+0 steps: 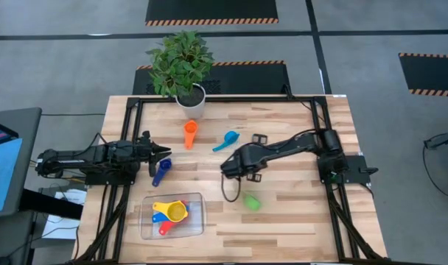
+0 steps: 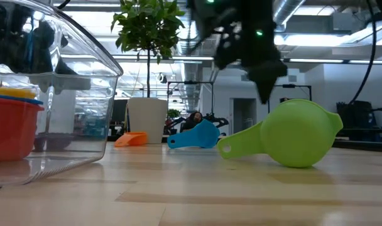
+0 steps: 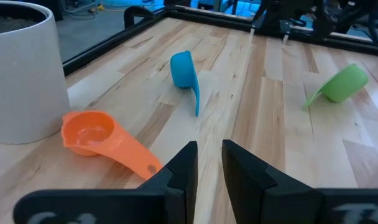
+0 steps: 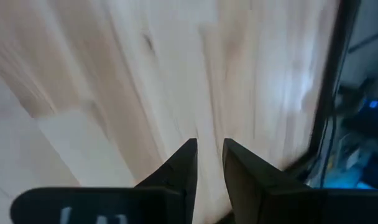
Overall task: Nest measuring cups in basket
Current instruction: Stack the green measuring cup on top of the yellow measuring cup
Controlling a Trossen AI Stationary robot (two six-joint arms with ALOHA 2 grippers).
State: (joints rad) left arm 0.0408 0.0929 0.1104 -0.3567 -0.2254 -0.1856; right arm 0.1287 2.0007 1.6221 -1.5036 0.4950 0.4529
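Nearest, at the front left of the table: basket [image 1: 196, 230], clear, holding three nested cups, yellow cup [image 1: 177, 211] uppermost, red cup [image 1: 166, 227] and a blue cup [image 1: 157, 218] beneath, order of the lower two hard to tell. Next back, right of centre: green cup [image 1: 251, 201], on its side, loose on the wood. Just behind it: right gripper [image 1: 228, 171], hanging over bare boards, holding nothing, fingers a narrow slit apart in its wrist view. Level with it, at left: left gripper [image 3: 207, 165], likewise nearly closed on nothing, dark blue cup [image 1: 160, 172] lying just beside its tip. Farther back: orange cup [image 1: 189, 133] and light blue cup [image 1: 225, 140], near the plant pot [image 1: 192, 101]. Count: seven cups, three in, four out; one basket; one pot. Step in hand, by judgement: right gripper to take the green cup. Best done by spreading the fingers first, coming down over the handle, lifting clear of the basket wall, then setting bowl-up, by size.
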